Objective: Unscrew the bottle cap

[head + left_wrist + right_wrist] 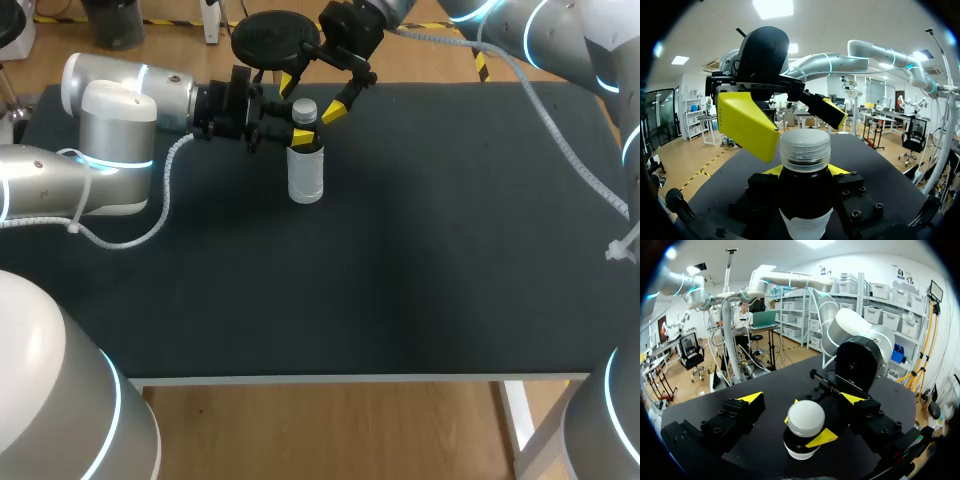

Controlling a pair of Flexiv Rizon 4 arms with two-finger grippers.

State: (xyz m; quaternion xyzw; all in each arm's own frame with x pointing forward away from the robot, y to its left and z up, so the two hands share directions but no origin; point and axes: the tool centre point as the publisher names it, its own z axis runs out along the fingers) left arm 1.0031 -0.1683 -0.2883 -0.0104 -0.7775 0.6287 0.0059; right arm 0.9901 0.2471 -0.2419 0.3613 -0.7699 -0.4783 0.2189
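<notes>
The bottle (306, 175) stands upright near the middle of the table's (450, 250) far edge, the left gripper (301, 138) clamped on its neck, while the right gripper (310, 97) hovers spread wide either side of the cap (305, 109), not touching, so I reckon closing and twisting comes next.

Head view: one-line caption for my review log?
Left fingers grip the upright bottle below its cap; right fingers hang open either side of the cap, over the black table.

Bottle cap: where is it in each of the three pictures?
Head view: cap atop the bottle, between the right gripper's open fingers.
Left wrist view: cap just above the left gripper.
Right wrist view: cap between the right gripper's fingers.
Shared landmark: the left gripper clamping the bottle.
</notes>
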